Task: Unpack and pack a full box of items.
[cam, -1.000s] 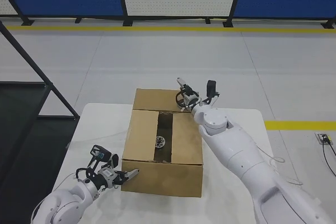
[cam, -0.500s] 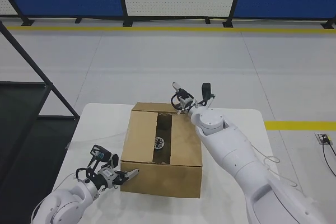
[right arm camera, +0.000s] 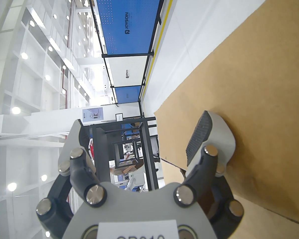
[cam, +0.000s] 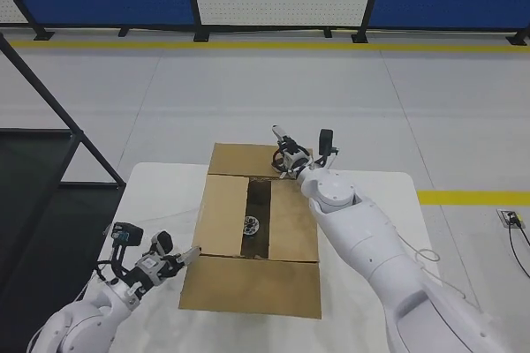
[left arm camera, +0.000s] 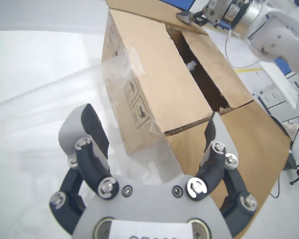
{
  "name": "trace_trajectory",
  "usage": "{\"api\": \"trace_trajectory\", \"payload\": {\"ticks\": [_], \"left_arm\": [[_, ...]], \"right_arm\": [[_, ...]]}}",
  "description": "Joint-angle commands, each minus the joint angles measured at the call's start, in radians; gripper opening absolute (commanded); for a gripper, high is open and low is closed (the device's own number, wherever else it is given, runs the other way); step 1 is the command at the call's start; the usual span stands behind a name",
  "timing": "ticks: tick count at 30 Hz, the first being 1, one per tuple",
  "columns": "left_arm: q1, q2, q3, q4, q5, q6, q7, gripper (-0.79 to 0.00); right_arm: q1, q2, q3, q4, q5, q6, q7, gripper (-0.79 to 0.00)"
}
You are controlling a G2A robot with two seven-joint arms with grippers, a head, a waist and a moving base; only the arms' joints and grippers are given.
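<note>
cardboard may spring back: my left claw (left arm camera: 149, 121) wide at the box (cam: 221, 221) near flap (left arm camera: 239, 145), right claw (right arm camera: 142, 123) wide, one finger (right arm camera: 209, 135) on the far flap (right arm camera: 251, 75); a slip could refold it

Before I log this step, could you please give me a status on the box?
Left gripper open at near corner of box. Right gripper open, one finger on far flap. Long flaps down, gap between. Nothing blocking them.

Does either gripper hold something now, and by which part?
Nothing is held. The left gripper is open at the near flap of the box; the right gripper is open, one finger against the far flap.
</note>
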Motion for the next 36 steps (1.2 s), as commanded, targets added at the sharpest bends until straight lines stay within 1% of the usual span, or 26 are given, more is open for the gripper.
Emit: {"api": "trace_trajectory", "payload": {"ticks": [1,4,5,8,11,16,19,22,36], "left_arm": [[-0.006,0.0,-0.01,0.01,-0.004,0.049,0.001,0.0],[-0.029,-0.001,0.001,0.034,0.048,0.131,0.004,0.0],[-0.038,-0.001,0.009,0.044,0.08,0.151,0.005,0.0],[-0.059,-0.003,0.045,0.074,0.144,0.191,0.016,0.0],[-0.079,-0.006,0.083,0.101,0.177,0.209,0.012,0.0],[-0.101,-0.011,0.126,0.127,0.206,0.211,0.02,0.0],[-0.105,-0.011,0.134,0.133,0.207,0.204,0.023,0.0],[-0.108,-0.012,0.137,0.136,0.204,0.198,0.023,0.0],[-0.114,-0.012,0.15,0.131,0.201,0.181,0.019,0.0]], "right_arm": [[-0.001,0.0,0.006,-0.001,-0.005,-0.004,0.006,0.0],[-0.003,-0.001,0.015,-0.004,-0.016,-0.013,0.014,0.0],[-0.005,0.0,0.021,-0.009,-0.017,-0.044,0.006,0.0],[-0.019,0.003,0.047,-0.017,0.0,-0.132,0.015,0.0],[-0.02,0.004,0.063,-0.018,-0.001,-0.149,0.007,0.0],[-0.009,0.001,0.073,-0.011,-0.033,-0.112,-0.054,0.0],[-0.004,-0.004,0.075,-0.006,-0.06,-0.091,-0.105,0.0],[0.001,-0.008,0.078,-0.002,-0.078,-0.067,-0.131,0.0],[0.024,-0.016,0.099,0.035,-0.141,0.068,-0.07,0.0]]}}
